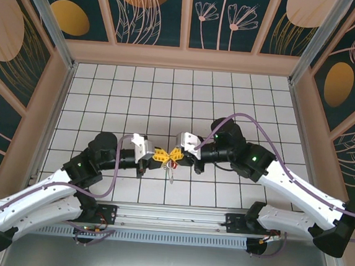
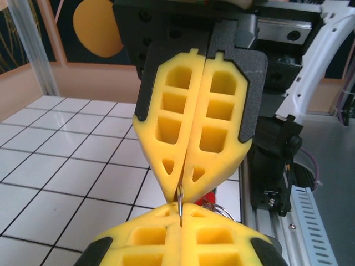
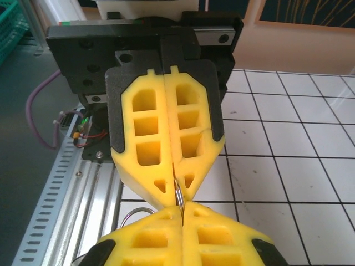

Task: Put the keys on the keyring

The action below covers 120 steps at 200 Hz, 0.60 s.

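Observation:
My two grippers meet tip to tip high over the tiled floor, near its front middle. The left gripper [image 1: 162, 156] [image 2: 181, 209] and the right gripper [image 1: 176, 156] [image 3: 182, 209] are each shut on the same thin silver ring of the keyring [image 2: 181, 198] [image 3: 178, 195], held edge-on between the yellow fingertips. Just behind the left fingertips, the red head of a key [image 2: 209, 198] peeks out beside another silver loop [image 2: 223, 209]. From above, a red spot with a silver piece [image 1: 171, 171] hangs below the meeting point. A further wire loop [image 3: 136, 211] shows left of the right fingers.
An aluminium rail [image 1: 176, 217] runs along the near edge just below the grippers. Patterned walls [image 1: 184, 53] enclose the white tiled floor [image 1: 180, 102] on three sides. Both arms angle inward from the bottom corners.

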Tool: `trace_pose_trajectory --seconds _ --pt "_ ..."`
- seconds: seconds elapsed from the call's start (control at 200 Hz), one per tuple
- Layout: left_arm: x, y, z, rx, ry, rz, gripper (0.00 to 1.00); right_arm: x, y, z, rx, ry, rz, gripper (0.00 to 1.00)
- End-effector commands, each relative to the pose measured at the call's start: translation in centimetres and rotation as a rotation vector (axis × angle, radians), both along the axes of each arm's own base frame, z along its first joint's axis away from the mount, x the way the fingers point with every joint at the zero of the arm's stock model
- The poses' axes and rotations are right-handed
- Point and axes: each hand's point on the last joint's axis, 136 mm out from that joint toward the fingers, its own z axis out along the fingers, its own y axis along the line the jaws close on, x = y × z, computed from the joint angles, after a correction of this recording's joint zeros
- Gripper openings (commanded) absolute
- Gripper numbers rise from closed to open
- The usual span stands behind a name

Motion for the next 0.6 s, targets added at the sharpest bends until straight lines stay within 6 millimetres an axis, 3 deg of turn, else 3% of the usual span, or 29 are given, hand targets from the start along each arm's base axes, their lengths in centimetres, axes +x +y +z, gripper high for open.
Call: trace_pose_trajectory --seconds 0.0,0.145,0.385,0.596 --pt "1.1 -0.4 1.7 0.024 -0.047 0.037 0.06 1.6 0.3 0.8 0.023 -0.063 -0.044 0.0" --pt "2.4 -0.5 -0.1 0.155 -0.012 0.079 0.2 3.5 0.1 0.5 -0.036 -0.09 -0.12 0.0" --pt "3.6 -0.3 -1.4 0.267 -0.013 0.121 0.22 4.6 0.0 -0.6 -0.136 -0.085 -0.158 0.0" --pt "3.9 -0.3 -2.0 0.295 -0.016 0.128 0.23 4.5 0.1 -1.5 -0.188 -0.072 -0.154 0.0"
